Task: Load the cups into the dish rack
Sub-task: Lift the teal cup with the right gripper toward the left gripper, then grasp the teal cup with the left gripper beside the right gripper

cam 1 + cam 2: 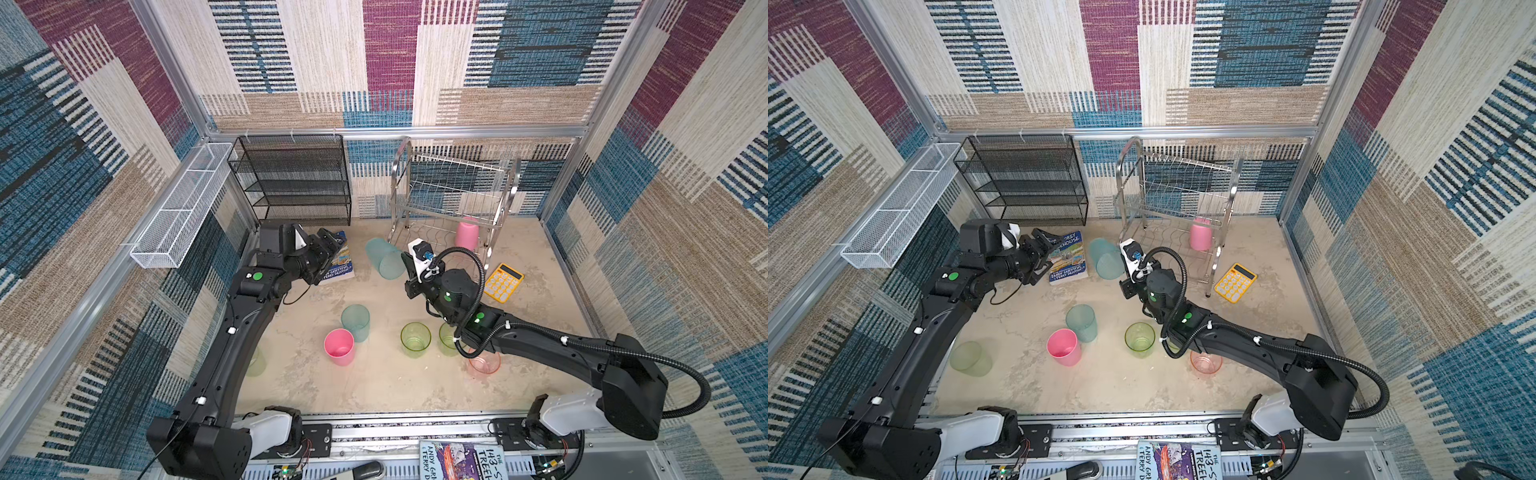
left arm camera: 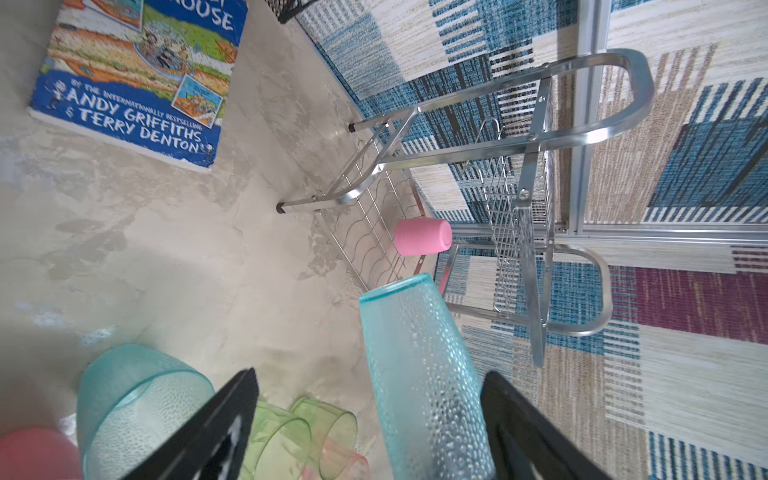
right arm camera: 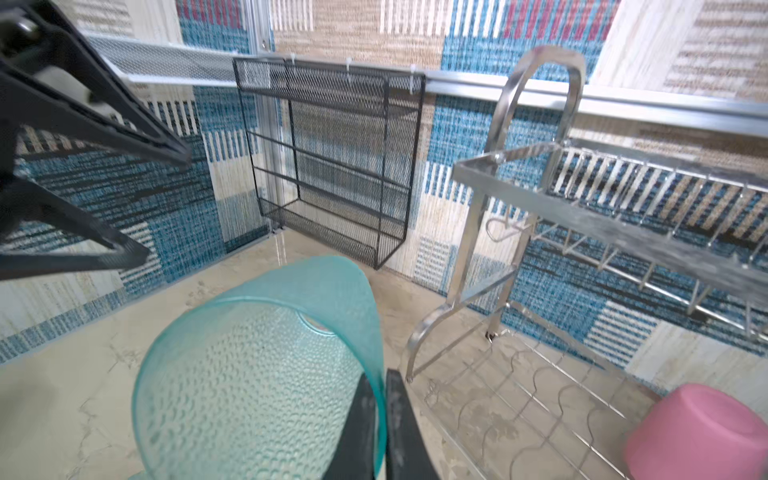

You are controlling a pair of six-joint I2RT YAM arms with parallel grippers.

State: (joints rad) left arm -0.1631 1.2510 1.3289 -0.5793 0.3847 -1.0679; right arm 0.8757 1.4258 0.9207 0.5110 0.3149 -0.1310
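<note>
My right gripper is shut on the rim of a see-through teal cup, held tilted just left of the dish rack. My left gripper is open, its fingers short of that cup, to its left, over a book. An opaque pink cup stands upside down on the rack's lower tier. Upright on the table are a teal cup, a pink cup, two yellow-green cups, and a salmon cup. Another yellow-green cup stands beside the left arm.
A blue picture book lies under the left gripper. A yellow calculator lies right of the rack. A black mesh shelf unit stands at the back wall, and a white mesh basket hangs on the left wall.
</note>
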